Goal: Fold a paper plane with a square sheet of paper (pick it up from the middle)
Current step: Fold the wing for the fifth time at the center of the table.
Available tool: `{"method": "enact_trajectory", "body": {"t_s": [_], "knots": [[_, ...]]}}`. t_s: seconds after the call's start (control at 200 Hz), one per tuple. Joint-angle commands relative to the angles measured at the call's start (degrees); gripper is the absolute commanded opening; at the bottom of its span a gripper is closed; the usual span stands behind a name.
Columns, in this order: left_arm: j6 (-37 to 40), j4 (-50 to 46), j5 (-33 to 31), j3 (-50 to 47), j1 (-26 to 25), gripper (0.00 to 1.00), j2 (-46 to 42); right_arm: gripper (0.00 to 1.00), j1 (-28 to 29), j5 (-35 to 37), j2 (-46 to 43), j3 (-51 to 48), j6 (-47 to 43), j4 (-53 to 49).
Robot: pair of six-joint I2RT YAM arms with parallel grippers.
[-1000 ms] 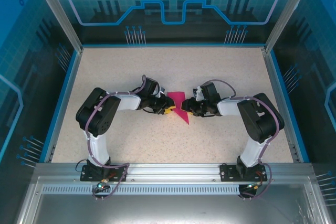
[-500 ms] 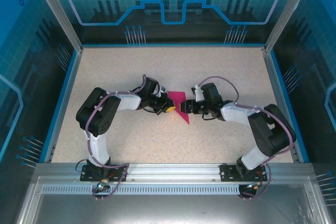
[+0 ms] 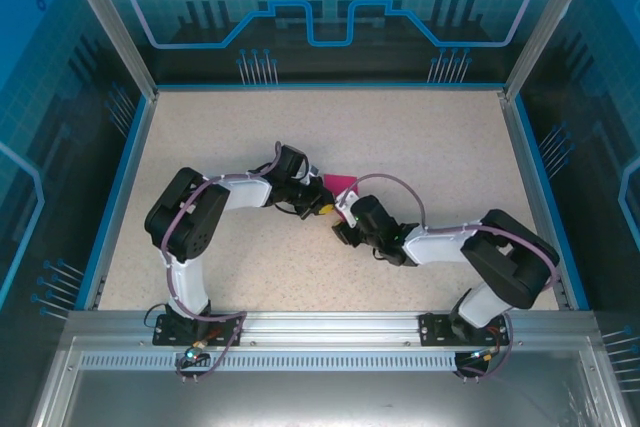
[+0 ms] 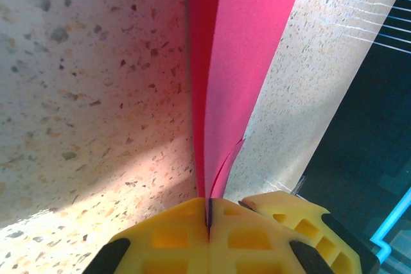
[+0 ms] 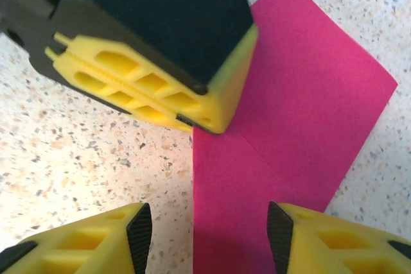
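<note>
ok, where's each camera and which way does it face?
Top external: above and behind the bases, looking down on the table; both arms whole, left gripper and right gripper at the sheet of paper.
Left wrist: low, looking along its own shut fingers up the pinched paper.
Right wrist: looking down between its own open fingers at the paper.
Shared: right wrist and top both show the left gripper clamping the paper.

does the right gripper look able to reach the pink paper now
Probably yes: the right gripper is open over the paper; the left gripper, shut on it, crowds the far side.
</note>
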Motion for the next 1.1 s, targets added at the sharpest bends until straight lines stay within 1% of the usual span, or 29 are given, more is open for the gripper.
{"method": "enact_trajectory", "body": {"t_s": [0.0,0.12,0.2,0.23,0.245,0.32,0.495,0.685,0.84,0.925,1.095], "knots": [[-0.13,-2.56,-0.2,1.7,-0.35,0.06,-2.11,0.56,1.57,5.28,3.18,-0.04,-6.12,7.86],[-0.12,-2.94,-0.28,1.88,-0.35,0.06,-2.2,0.56,2.13,8.14,6.22,1.14,-6.59,9.75],[-0.16,-3.2,-0.33,1.88,-0.43,0.06,-2.35,0.53,2.08,9.54,7.46,1.23,-6.65,11.03],[-0.16,-3.41,-0.33,1.88,-0.47,0.06,-2.44,0.51,2.13,9.7,7.77,1.36,-6.6,11.23],[-0.08,-3.42,-0.37,1.88,-0.38,0.06,-2.44,0.49,2.11,9.73,7.94,1.45,-6.67,11.22],[0.04,-3.68,-0.37,1.88,-0.37,0.06,-2.64,0.42,2.13,9.72,8.48,1.74,-6.59,11.04],[-0.03,-4.0,-0.54,1.93,-0.42,0.06,-2.64,0.33,2.11,8.69,8.59,1.86,-6.59,10.89],[-0.13,-4.73,-0.72,2.09,-0.31,0.12,-3.79,0.21,2.01,7.74,8.71,2.11,-6.26,9.98],[0.68,-7.0,-2.22,2.03,1.45,0.25,-6.68,0.08,1.08,4.44,7.15,1.83,-4.07,8.23],[1.3,-8.32,-3.5,1.06,3.49,0.34,-8.56,0.08,0.33,0.85,4.2,1.09,-2.14,7.21],[1.98,-7.98,-4.85,-2.4,7.0,0.45,-12.82,0.06,-3.94,-9.92,0.21,-0.87,4.11,6.66]]}}
